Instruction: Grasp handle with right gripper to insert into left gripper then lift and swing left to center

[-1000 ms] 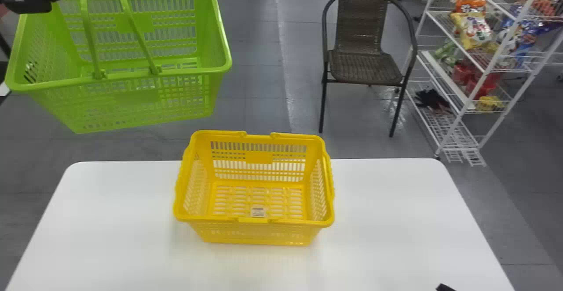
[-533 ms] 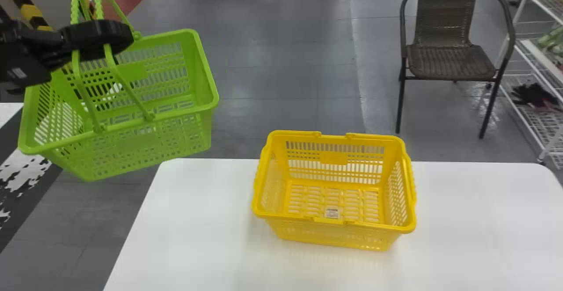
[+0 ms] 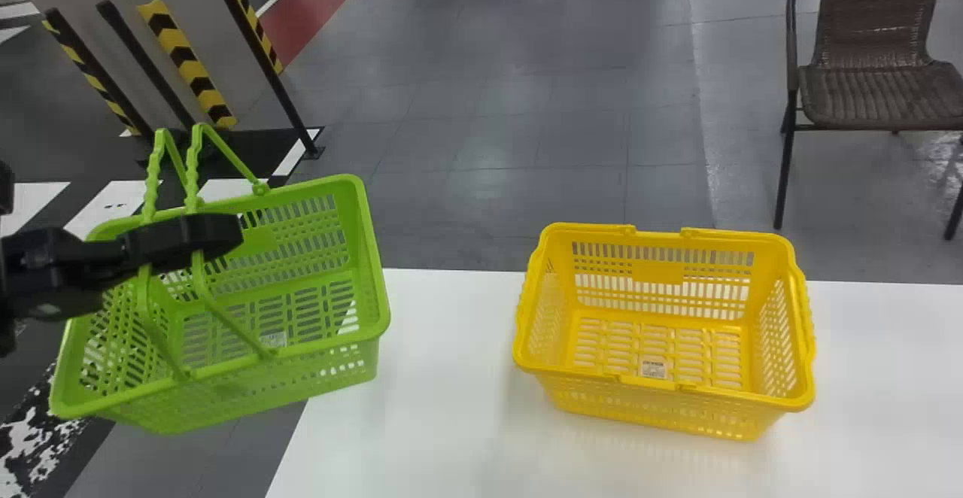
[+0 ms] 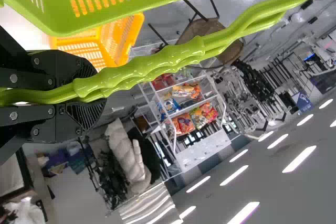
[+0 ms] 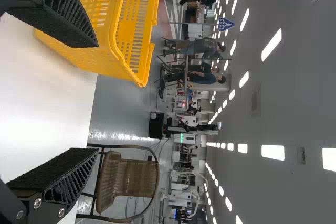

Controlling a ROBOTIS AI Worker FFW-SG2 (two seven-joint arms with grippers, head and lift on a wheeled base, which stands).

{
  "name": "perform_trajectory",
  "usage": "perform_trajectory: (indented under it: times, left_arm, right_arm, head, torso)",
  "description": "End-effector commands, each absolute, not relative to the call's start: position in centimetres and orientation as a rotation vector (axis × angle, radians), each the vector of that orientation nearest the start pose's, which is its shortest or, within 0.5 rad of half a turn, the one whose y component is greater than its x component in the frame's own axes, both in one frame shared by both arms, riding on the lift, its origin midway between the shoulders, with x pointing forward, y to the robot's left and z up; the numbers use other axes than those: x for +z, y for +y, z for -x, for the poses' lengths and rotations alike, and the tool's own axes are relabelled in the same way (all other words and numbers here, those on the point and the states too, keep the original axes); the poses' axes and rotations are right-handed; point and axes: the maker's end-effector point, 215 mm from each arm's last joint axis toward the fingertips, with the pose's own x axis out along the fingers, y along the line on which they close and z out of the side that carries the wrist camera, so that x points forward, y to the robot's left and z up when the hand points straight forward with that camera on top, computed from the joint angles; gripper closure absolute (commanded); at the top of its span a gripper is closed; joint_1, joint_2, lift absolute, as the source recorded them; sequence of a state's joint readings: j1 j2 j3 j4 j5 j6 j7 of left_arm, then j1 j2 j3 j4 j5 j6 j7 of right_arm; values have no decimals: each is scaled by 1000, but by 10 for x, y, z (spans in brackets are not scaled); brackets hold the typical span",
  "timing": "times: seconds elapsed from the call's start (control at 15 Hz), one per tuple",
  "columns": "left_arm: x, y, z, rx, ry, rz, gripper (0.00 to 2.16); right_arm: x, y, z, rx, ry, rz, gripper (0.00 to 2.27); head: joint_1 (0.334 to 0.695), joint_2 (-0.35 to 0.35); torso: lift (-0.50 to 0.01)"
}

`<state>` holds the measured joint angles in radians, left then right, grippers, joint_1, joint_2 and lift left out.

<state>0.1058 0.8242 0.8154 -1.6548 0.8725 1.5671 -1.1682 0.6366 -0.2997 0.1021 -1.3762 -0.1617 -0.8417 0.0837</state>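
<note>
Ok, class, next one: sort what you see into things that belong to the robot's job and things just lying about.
Belongs to the job:
green plastic basket
its paired green handles
left end effector, closed on them
right end effector

Seemingly just about:
yellow plastic basket
white flat-topped table
brown woven chair

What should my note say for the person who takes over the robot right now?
Left gripper: closed around the green handles.
Right gripper: open, with nothing held between its fingers.
Green basket: hanging from the left gripper, at the table's left end.
Yellow basket: standing on the table, to the right of the green one.
Done: handles are in the left gripper, and the green basket looks lifted.
Left to do: probably swing it further in, to the center.
</note>
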Motion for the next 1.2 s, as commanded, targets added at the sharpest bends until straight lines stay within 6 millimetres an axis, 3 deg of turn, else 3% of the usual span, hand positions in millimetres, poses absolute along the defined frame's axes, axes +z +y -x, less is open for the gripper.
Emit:
perform_trajectory:
  times: [0.0,0.13,0.4,0.67,0.73,1.07,1.13]
  left_arm:
    - [-217,445,-323,-712,661,839,2135]
    - [-227,426,-294,-732,657,853,2135]
    - [-260,363,-241,-791,710,891,2135]
    - [-264,303,-206,-875,710,939,2135]
    - [-266,288,-200,-898,718,955,2135]
    - [-269,213,-183,-1025,734,1009,2135]
    - [-265,196,-181,-1054,729,1005,2135]
  right_arm:
    - [-477,-261,-297,214,12,71,110]
    - [-477,-265,-299,209,12,75,110]
    - [-475,-278,-303,192,11,76,110]
    - [-468,-309,-303,142,1,88,110]
    - [-467,-316,-303,131,1,92,110]
    - [-461,-329,-300,111,-3,97,113]
    - [-461,-329,-298,113,-3,97,113]
  head:
    - [695,339]
    - [695,342]
    - [695,295]
    - [695,155]
    - [695,78]
    - [695,-152]
    - [695,-233]
  torso:
    - [0]
    - [0]
    - [0]
    - [0]
    - [0]
    - [0]
    - [0]
